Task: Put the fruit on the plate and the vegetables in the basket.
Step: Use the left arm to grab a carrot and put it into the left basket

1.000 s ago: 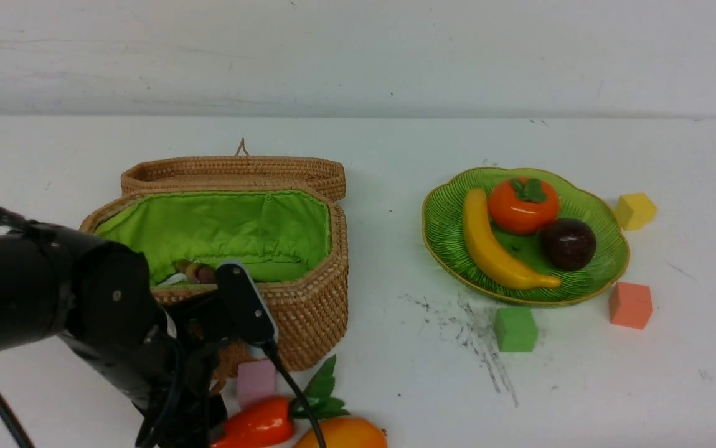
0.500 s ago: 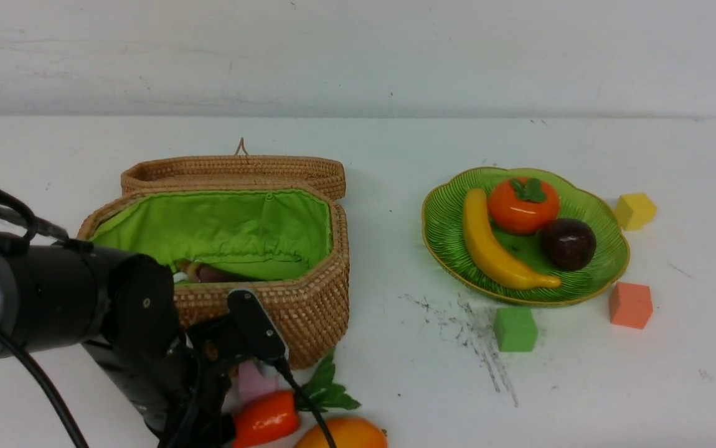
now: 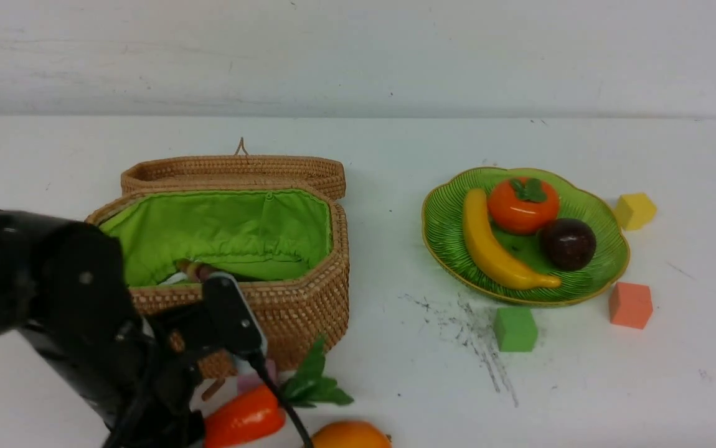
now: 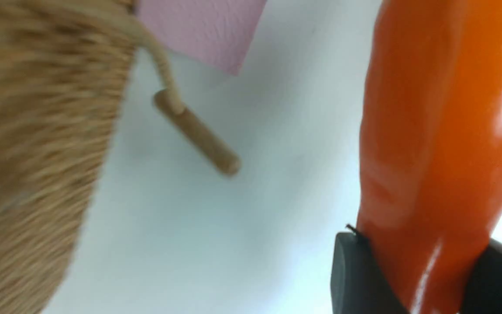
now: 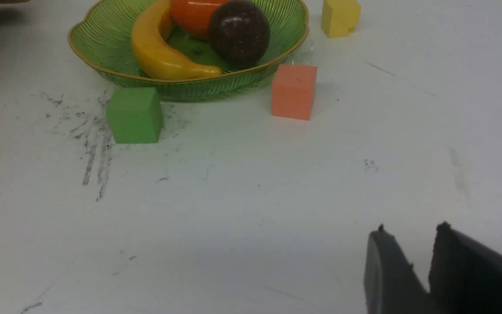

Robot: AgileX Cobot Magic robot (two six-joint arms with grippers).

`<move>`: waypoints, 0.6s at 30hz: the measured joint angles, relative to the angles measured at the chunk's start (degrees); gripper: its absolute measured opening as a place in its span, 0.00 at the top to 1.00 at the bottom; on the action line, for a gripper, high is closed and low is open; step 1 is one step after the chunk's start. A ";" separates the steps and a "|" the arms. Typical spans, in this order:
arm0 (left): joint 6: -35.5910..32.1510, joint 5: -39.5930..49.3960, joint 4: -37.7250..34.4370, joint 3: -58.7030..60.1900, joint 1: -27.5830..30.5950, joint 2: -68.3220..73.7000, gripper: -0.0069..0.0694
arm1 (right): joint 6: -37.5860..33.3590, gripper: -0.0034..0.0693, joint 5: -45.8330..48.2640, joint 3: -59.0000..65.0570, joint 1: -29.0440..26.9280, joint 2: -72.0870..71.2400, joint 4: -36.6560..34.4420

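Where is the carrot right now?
In the front view, the carrot is on the left, nearest the camera, just in front of the basket and left of the mango, clamped in the left gripper.

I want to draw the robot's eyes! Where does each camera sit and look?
Front view: sits between the arms, faces forward over the white table at the woven tan basket and green ribbed plate; the black left arm shows.
Left wrist view: rides that arm, close on the glossy orange toy carrot between the fingers of the left gripper.
Right wrist view: low over the table, facing the plate; the right gripper shows.
Shared: front and right wrist see the plate; front and left wrist see the carrot and basket.
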State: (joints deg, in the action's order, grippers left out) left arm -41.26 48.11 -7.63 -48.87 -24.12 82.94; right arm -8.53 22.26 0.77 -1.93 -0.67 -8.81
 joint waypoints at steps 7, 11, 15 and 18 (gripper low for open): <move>-0.06 1.04 8.77 -4.70 0.00 -12.52 0.55 | 0.00 0.69 0.00 0.00 0.00 0.00 0.00; -0.06 0.61 16.75 -12.54 0.79 -11.45 0.55 | 0.00 0.68 0.00 0.00 0.00 0.00 0.00; -0.11 -2.48 25.94 -21.74 4.10 -1.53 0.55 | 0.00 0.67 0.00 0.00 0.00 0.00 0.00; -0.15 -5.04 31.92 -24.73 4.96 5.87 0.55 | 0.00 0.66 0.00 0.00 0.00 0.00 0.00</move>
State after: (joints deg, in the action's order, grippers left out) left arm -41.41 43.07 24.30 -73.59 -19.16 88.81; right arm -8.53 22.26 0.77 -1.93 -0.67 -8.81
